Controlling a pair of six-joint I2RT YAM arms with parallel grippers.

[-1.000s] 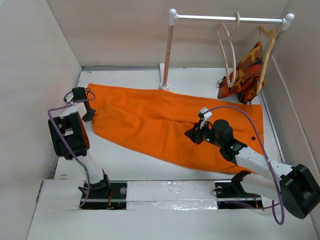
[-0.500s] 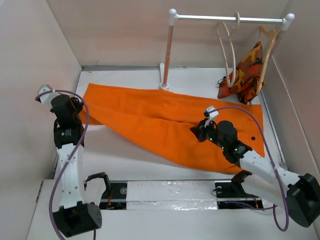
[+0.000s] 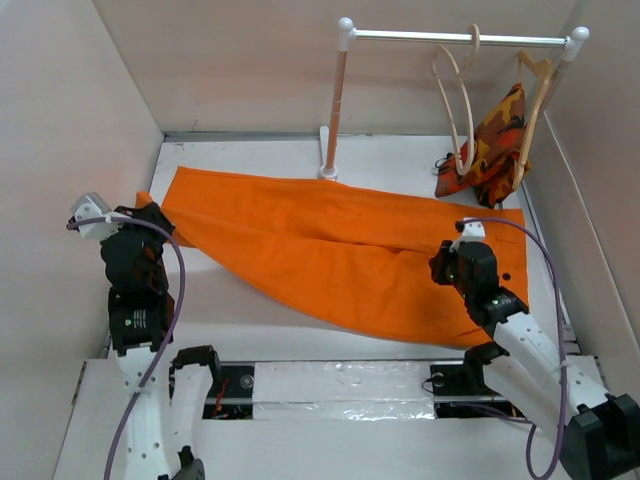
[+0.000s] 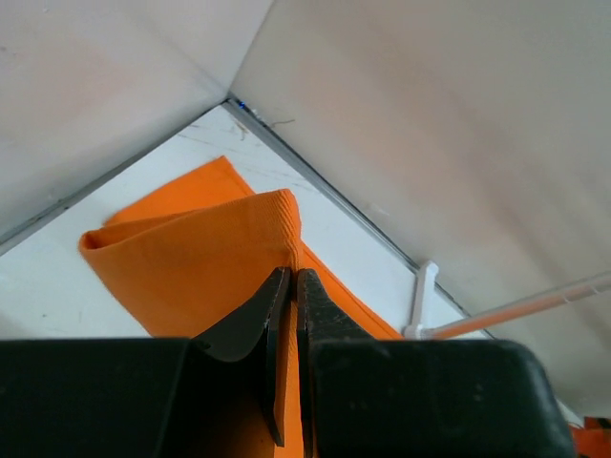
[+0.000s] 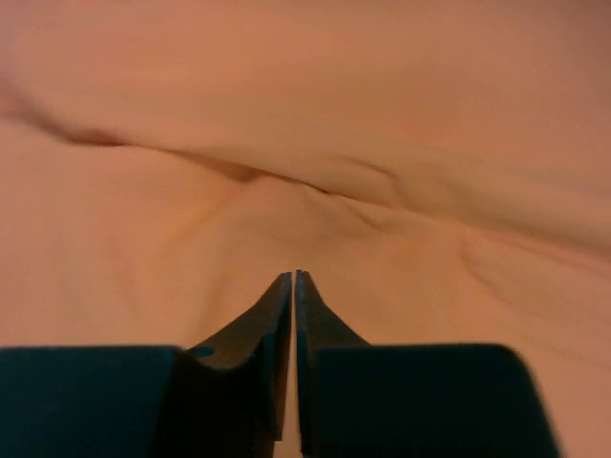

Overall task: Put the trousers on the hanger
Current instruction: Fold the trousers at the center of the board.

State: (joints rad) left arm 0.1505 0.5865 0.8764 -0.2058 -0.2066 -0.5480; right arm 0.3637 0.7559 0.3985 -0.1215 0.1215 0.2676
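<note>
Trousers (image 3: 340, 250): orange, spread across the surface (image 3: 260, 320), leg ends left, waist right. Left hand (image 4: 291, 274): clamped on a leg hem, with the cloth raised there. Right hand (image 5: 292, 275): all but closed and empty, above the waist-end cloth. Step, as judged: gathering for the lift. Next: secure both ends and carry to the hanger (image 3: 458, 110), which hangs empty on the rail (image 3: 455, 38), well apart. Containers: none seen.

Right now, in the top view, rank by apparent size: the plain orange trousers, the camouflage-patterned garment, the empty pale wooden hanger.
1. Plain orange trousers
2. Camouflage-patterned garment
3. Empty pale wooden hanger, seen edge-on, so less certain
</note>
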